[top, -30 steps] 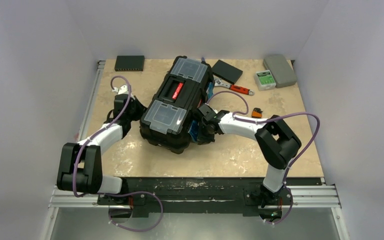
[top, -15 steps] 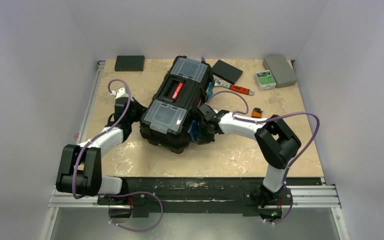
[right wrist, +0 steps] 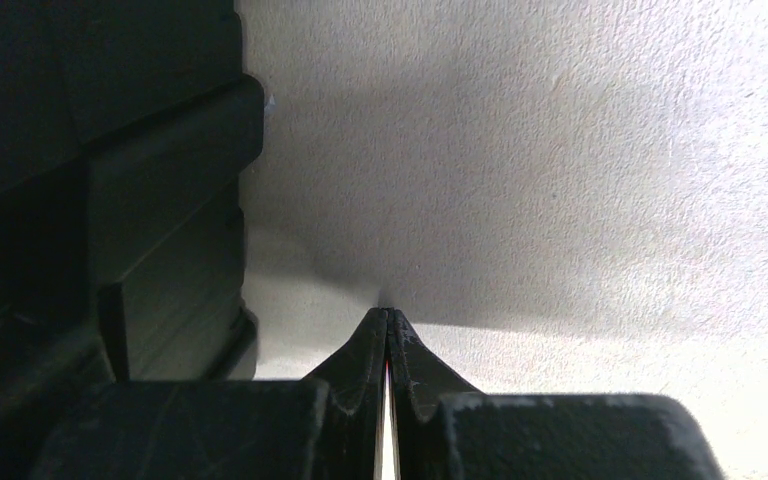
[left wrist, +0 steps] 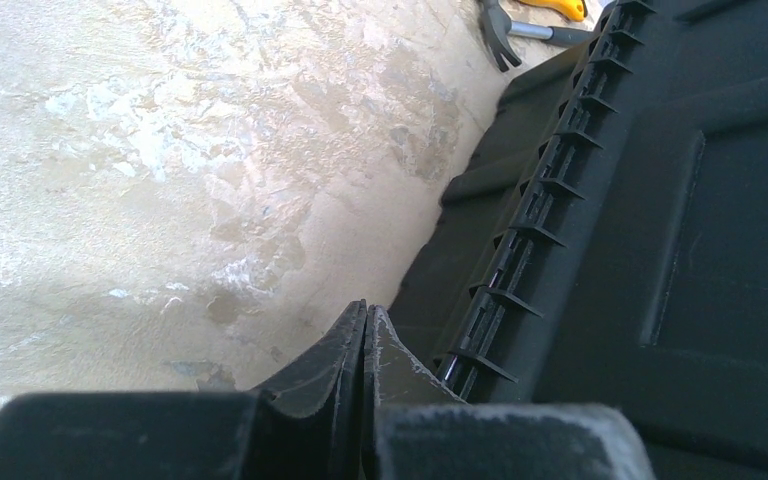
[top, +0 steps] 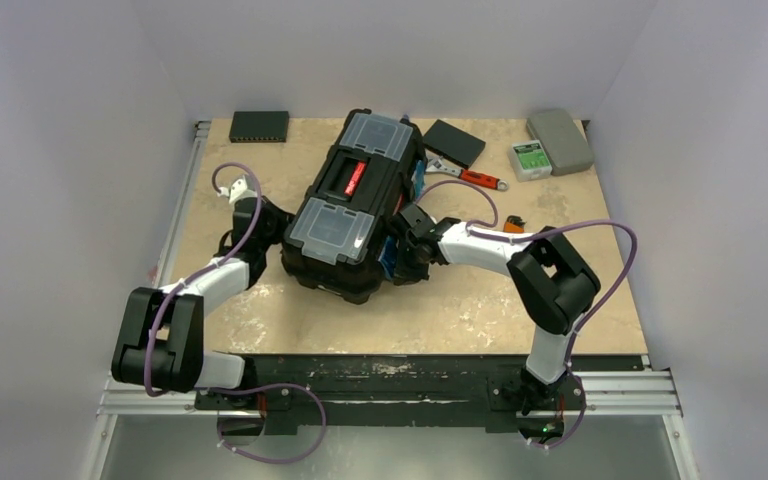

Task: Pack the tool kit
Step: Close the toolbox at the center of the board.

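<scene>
The left arm (top: 215, 278) comes up from its base at the near edge, folds at the elbow and reaches forward and inward, with the wrist held low. The left claw (left wrist: 364, 318) is fully closed, jaws pressed tip to tip, and holds nothing. The right arm (top: 480, 245) bends at a raised elbow and stretches leftward toward the centre. The right claw (right wrist: 387, 318) is likewise closed and empty, with only a hairline slit between its jaws.
</scene>
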`<action>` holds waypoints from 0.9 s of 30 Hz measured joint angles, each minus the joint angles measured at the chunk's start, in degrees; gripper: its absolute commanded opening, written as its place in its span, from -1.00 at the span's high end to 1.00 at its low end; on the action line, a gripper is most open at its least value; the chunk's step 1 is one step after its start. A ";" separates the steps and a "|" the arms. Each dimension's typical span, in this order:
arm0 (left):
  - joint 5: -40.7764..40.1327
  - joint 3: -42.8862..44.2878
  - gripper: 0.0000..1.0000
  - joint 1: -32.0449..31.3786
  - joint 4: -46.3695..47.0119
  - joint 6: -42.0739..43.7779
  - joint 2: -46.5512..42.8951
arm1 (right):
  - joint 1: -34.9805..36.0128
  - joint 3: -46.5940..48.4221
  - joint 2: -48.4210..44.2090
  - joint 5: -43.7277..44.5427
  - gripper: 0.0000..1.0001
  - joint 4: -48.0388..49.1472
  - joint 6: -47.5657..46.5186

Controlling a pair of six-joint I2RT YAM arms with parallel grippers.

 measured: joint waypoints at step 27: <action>-9.11 2.93 1.00 -10.91 -7.02 -2.23 -1.70 | -13.86 -1.73 -0.04 -5.25 1.00 10.27 -4.55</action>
